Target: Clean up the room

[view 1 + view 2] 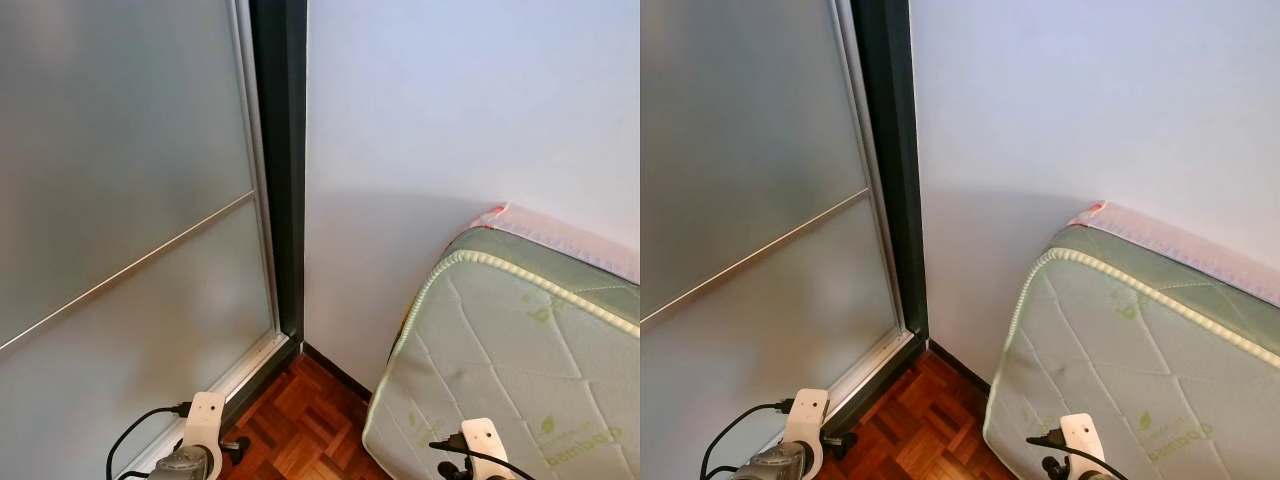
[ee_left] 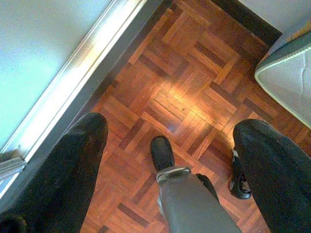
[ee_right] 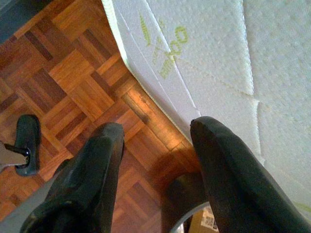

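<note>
Both hands released, empty: left hand (image 2: 170,131), right hand (image 3: 155,131). We risk bumping the mattress (image 1: 520,350) or sliding door (image 1: 120,200) when turning.

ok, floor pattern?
Reddish-brown wood parquet floor, basket-weave blocks; clearest in the left wrist view.

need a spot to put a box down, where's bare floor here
Bare parquet floor lies in the corner, bordered by the sliding door track, the wall and the mattress. It is tightest along the mattress edge, where the open right gripper hangs. The open left gripper hangs over floor near the track.
</note>
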